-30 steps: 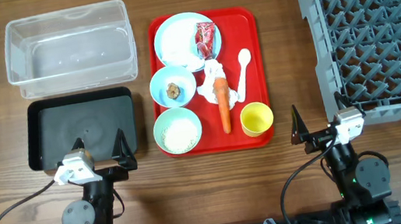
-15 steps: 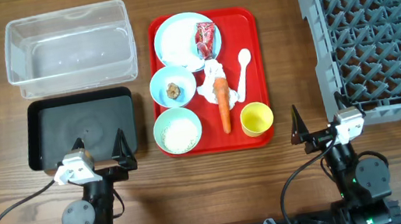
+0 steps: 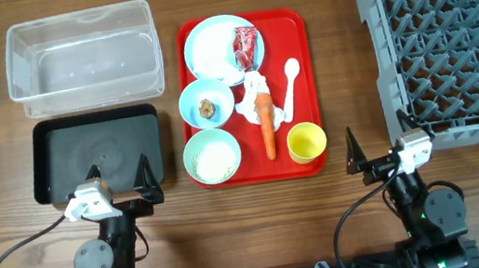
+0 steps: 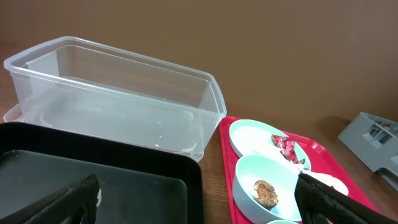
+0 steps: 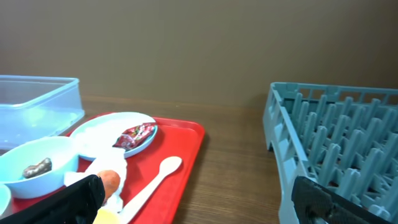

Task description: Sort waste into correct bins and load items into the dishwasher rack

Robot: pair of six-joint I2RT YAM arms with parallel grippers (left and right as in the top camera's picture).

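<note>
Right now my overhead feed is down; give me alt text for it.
A red tray mid-table holds a plate, blue bowl, mint bowl, yellow cup, carrot, spoon, tissue and wrapper. A clear tub and a black tray sit left of it, a grey rack right. The left pincer and right pincer are open at the near edge.

Spoon (image 5: 153,180) lies on red tray (image 5: 188,144) — rack (image 5: 339,140) beside.

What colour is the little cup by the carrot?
Yellow. The cup sits on the red tray, and it shows best in the overhead view.
</note>
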